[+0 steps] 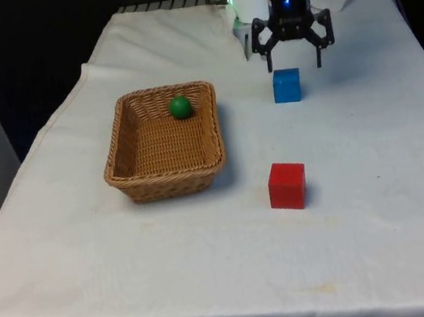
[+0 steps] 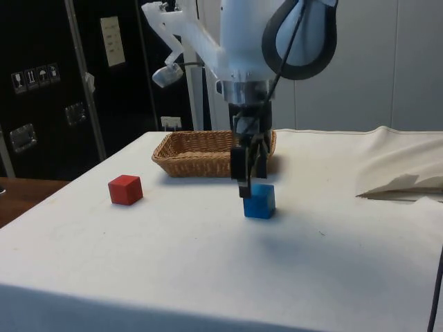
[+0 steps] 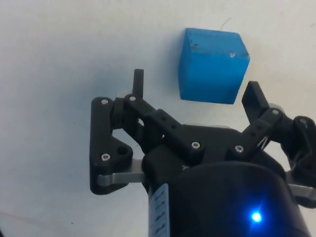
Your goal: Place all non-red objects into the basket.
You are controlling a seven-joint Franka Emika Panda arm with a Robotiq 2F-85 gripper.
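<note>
The black claw hangs with its two fingers spread wide, just above and behind the blue cube, gripping nothing. That cube is matte with crisp edges and a few small scuffs on top, and it rests on the white cloth of the surface. Towards the front view's left sits the wicker basket, rectangular and tightly woven, with a smooth green ball against its far wall. A red cube stands apart, nearer the camera.
</note>
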